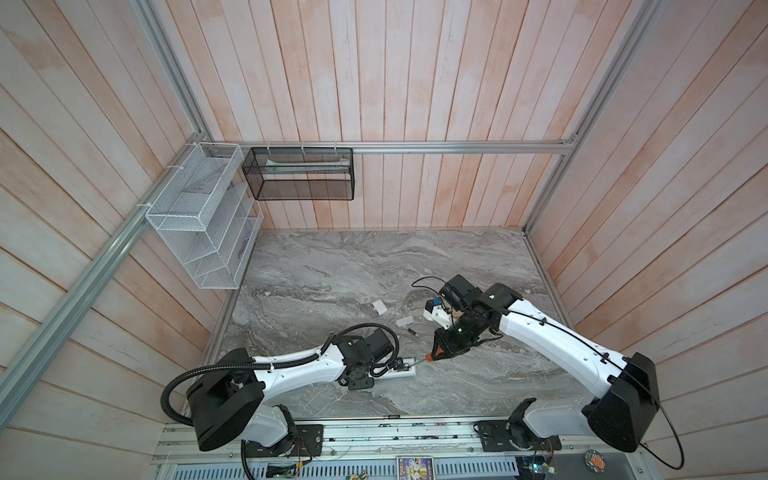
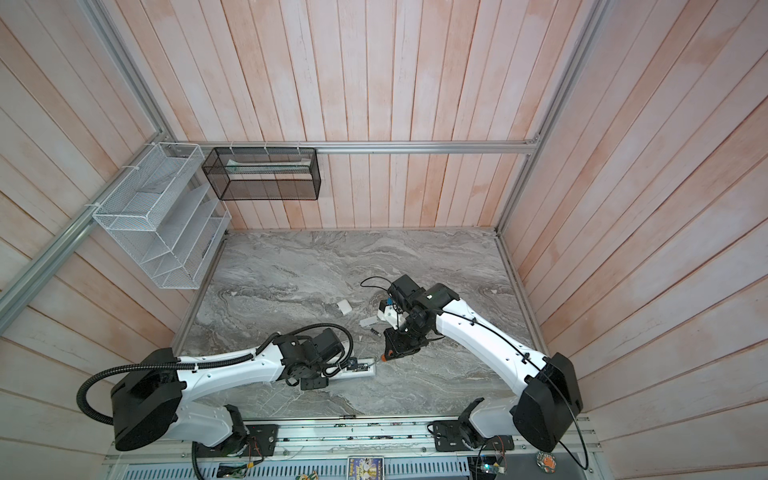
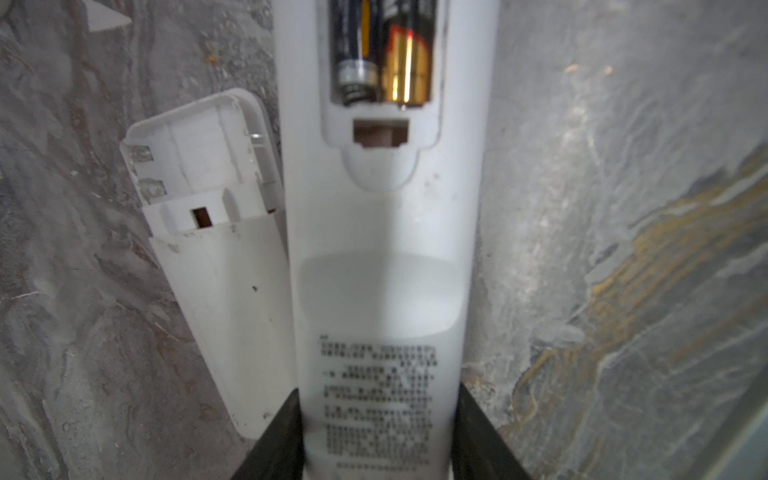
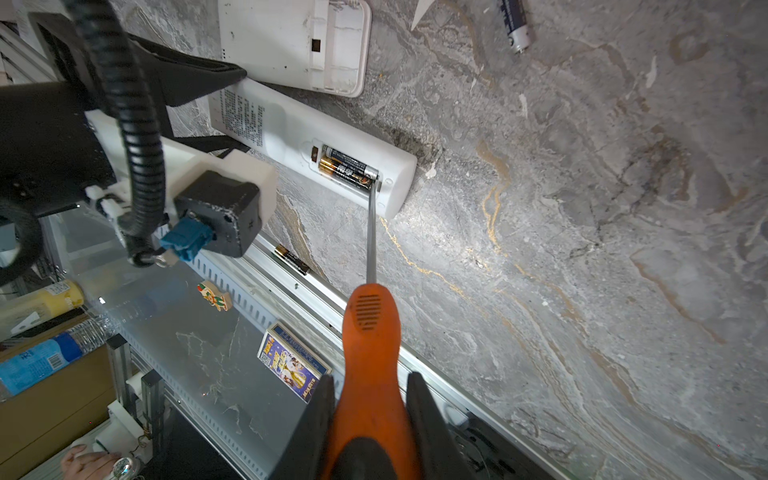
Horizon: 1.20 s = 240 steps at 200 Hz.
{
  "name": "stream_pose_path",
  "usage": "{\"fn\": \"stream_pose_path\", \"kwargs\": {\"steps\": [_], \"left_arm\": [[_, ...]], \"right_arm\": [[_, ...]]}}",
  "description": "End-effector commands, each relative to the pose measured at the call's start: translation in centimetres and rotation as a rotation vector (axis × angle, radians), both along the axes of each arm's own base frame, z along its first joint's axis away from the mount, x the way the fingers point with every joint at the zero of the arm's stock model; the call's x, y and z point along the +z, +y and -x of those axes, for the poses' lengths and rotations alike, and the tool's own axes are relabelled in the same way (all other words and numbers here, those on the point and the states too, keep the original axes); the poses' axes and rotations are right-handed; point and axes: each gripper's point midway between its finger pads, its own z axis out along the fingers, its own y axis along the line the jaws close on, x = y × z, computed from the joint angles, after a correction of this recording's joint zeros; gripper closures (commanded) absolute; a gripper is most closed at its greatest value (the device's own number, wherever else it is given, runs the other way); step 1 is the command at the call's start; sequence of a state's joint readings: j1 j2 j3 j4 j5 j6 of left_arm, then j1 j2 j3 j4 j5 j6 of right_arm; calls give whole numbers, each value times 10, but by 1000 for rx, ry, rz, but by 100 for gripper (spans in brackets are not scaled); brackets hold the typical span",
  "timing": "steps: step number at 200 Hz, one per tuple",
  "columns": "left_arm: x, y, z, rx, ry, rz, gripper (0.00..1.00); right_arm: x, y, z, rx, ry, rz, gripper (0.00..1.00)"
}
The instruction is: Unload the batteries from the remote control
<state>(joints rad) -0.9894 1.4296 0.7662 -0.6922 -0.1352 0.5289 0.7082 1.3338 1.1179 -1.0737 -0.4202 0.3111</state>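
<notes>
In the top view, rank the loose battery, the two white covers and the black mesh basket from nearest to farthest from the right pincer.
From the right pincer:
1. loose battery, on the table just back and left of it.
2. oblong white cover, right behind the battery.
3. square white cover, farther back and left.
4. black mesh basket, up on the back wall.

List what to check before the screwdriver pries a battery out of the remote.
1. Hold of left claw on remote: ok.
2. Hold of right claw on screwdriver: ok.
3. Open compartment: ok.
4. Two batteries seated inside: ok.
5. Its tip against the batteries' end: ok.
6. That tip wedged under a battery: cannot tell.
</notes>
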Motion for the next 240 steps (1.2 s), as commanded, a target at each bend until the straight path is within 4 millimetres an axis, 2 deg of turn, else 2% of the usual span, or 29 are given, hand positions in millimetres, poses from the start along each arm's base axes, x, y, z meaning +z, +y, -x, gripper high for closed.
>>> {"fn": "stream_pose_path", "kwargs": {"steps": [1,44,80,111,158,189,219,240], "left_arm": [[-2,-6,6,-19,26,20,95],[-2,-11,6,18,55,25,95],[0,-17,6,57,94,18,95],[3,-23,8,76,115,38,95],[7,-27,8,81,118,66,96],[4,-25,11,79,126,62,96],[3,-23,12,76,125,60,96],[2,-23,11,74,122,58,96]], "right_arm": [[-12,10,-3,-126,29,-54,100],[-5,28,3,-293,83,-186,100],[-16,46,19,-292,126,-164,100],[-22,43,18,-318,107,-119,100],[-25,51,18,-309,94,-159,100],[-42,54,34,-245,67,-196,100],[-68,41,52,-210,33,-174,100],[-77,38,61,-194,25,-193,100]]}}
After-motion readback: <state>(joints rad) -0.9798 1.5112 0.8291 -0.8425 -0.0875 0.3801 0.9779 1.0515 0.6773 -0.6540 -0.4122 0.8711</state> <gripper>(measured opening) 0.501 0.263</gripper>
